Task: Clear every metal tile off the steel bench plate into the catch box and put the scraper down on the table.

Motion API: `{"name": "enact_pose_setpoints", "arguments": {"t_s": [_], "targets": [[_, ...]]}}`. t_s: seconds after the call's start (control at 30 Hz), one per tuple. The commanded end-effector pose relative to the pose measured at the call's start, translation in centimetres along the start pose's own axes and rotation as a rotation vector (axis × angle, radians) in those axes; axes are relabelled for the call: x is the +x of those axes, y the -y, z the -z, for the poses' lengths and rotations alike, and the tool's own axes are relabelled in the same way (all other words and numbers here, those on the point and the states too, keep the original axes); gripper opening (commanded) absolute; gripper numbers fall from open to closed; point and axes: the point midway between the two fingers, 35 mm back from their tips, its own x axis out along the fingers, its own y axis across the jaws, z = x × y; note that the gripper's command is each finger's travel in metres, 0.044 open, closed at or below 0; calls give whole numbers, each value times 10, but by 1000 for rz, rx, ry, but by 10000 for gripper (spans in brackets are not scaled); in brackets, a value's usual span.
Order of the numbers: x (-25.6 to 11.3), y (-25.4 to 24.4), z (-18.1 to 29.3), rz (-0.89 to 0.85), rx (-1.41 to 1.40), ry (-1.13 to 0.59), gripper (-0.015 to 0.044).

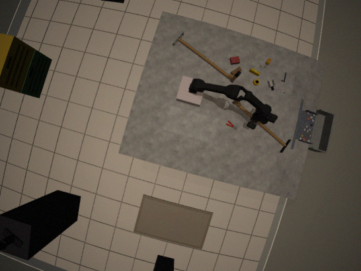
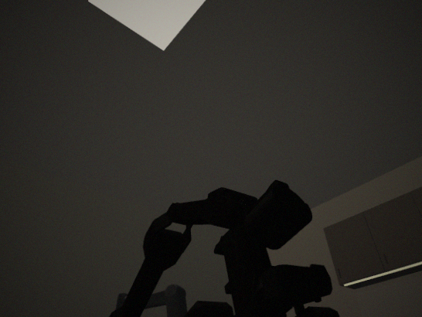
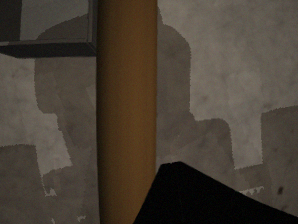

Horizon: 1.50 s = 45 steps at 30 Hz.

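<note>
My gripper [image 1: 260, 119] [image 3: 171, 172] is closed around the wooden handle of a scraper. In the wrist view its dark tip overlaps the handle's right side. That scraper's black blade points toward the steel plate. A second long-handled scraper [image 1: 204, 58] lies at the upper left of the table. Several small metal tiles [image 1: 308, 127] sit on the steel bench plate [image 1: 298, 123] at the right table edge. The dark catch box [image 1: 327, 131] is beyond them. The exterior view shows the dark arm, a wall cabinet and a bright ceiling panel.
Above the arm lie a red block [image 1: 235, 60], a yellow cylinder [image 1: 254, 71], a yellow ring [image 1: 256, 82], an orange-handled tool [image 1: 268, 61] and a black hex key [image 1: 285, 77]. Red-handled pliers [image 1: 230, 124] lie below it. A pale block [image 1: 185, 94] is at the arm's base.
</note>
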Motion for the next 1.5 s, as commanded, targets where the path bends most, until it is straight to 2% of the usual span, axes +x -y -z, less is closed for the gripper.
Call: {"name": "enact_pose_setpoints", "arguments": {"t_s": [0.0, 1.07, 1.47], "targets": [[3, -7, 0, -2, -3, -3, 0], [3, -39, -4, -5, -2, -2, 0], [-41, -32, -14, -9, 2, 39, 0]]}}
